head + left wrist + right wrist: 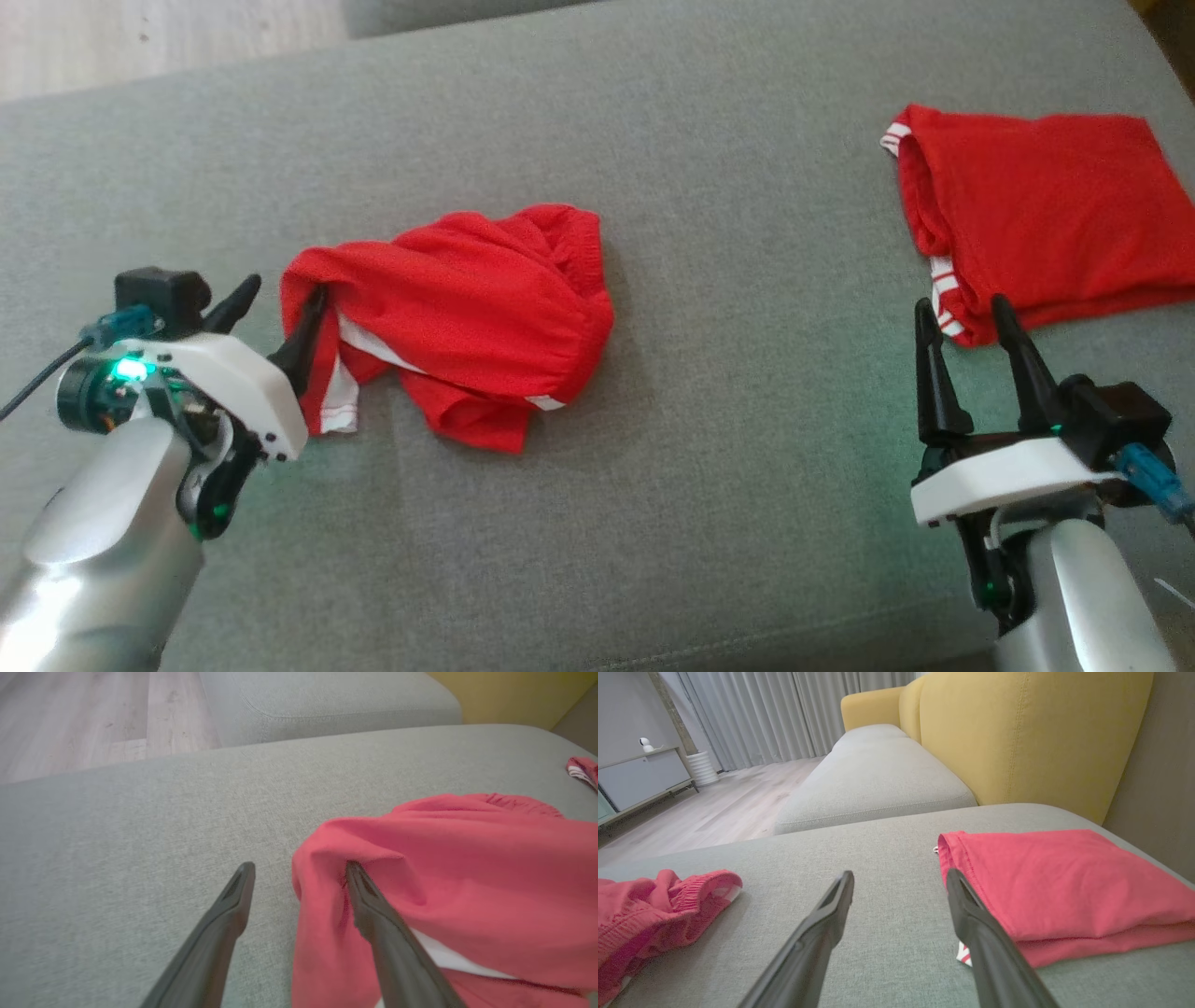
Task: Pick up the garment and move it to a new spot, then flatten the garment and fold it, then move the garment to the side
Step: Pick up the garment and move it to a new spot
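Grey sofa cushion (709, 392) carries your crumpled red garment (467, 308) mid-seat; the left gripper (285, 289) has jaws apart, one finger tucked into a fold. Your right gripper (962, 303) gapes beside a folded red garment (1036, 215). Right wrist view adds a yellow backrest (1017, 732).

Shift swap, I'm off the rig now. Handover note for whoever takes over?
Left gripper: open, one finger pressed into a fold of the crumpled red garment, not gripping it.
Right gripper: open, empty, at the near corner of the folded red garment.
Things: crumpled one mid-way across the grey sofa cushion; folded one flat at its right end.
Done: one garment looks folded and set aside.
Left: flatten, fold and move aside the crumpled one.
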### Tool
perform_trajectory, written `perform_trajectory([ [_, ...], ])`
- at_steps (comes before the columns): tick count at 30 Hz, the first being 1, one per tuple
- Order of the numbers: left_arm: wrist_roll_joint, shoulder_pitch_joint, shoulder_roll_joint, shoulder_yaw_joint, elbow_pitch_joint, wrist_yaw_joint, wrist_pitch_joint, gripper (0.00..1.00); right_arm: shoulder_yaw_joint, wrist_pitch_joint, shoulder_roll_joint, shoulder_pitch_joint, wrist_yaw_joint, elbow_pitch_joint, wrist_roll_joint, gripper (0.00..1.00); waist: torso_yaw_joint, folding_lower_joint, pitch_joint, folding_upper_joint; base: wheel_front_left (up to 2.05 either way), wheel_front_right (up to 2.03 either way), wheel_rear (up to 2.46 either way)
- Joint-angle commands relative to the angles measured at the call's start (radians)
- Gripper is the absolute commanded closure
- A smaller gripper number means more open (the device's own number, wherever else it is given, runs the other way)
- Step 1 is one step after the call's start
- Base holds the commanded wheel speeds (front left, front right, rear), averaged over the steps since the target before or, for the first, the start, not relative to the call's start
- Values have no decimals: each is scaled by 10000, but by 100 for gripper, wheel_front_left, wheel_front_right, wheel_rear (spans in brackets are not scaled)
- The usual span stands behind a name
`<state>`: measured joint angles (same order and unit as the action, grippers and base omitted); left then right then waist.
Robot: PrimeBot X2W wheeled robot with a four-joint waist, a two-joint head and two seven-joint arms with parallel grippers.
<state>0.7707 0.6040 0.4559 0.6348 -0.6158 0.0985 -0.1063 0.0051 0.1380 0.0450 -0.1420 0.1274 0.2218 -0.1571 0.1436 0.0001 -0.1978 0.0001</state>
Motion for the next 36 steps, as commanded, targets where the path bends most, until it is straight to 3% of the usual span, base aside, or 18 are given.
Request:
perform_trajectory([
  [1,-77,574,317,-478,183,33,154,0,240,117,53,-274,33,-273,32,0,-121,-1,165,-1,0,0,0],
  [8,-139,246,156,-474,141,90,1300,0,176,142,53,47,33,-20,24,0,-617,-1,1197,-1,0,0,0],
  [13,-236,-562,42,-460,522,-239,2099,0,57,126,53,547,33,110,0,0,-1069,-1,2049,-1,0,0,0],
  [21,-254,-2412,-54,-794,1987,-1585,3193,0,-29,117,52,1130,33,36,-86,0,-1672,-1,2624,-1,0,0,0],
  [29,-304,-4701,-390,-1010,3451,-2800,3581,0,27,197,52,1656,33,101,-63,0,-2037,-1,2949,-1,0,0,0],
  [36,-512,-5793,-729,-1064,4198,-3302,3654,0,344,274,52,2127,33,185,-152,0,-2237,-1,3036,-1,0,0,0],
])
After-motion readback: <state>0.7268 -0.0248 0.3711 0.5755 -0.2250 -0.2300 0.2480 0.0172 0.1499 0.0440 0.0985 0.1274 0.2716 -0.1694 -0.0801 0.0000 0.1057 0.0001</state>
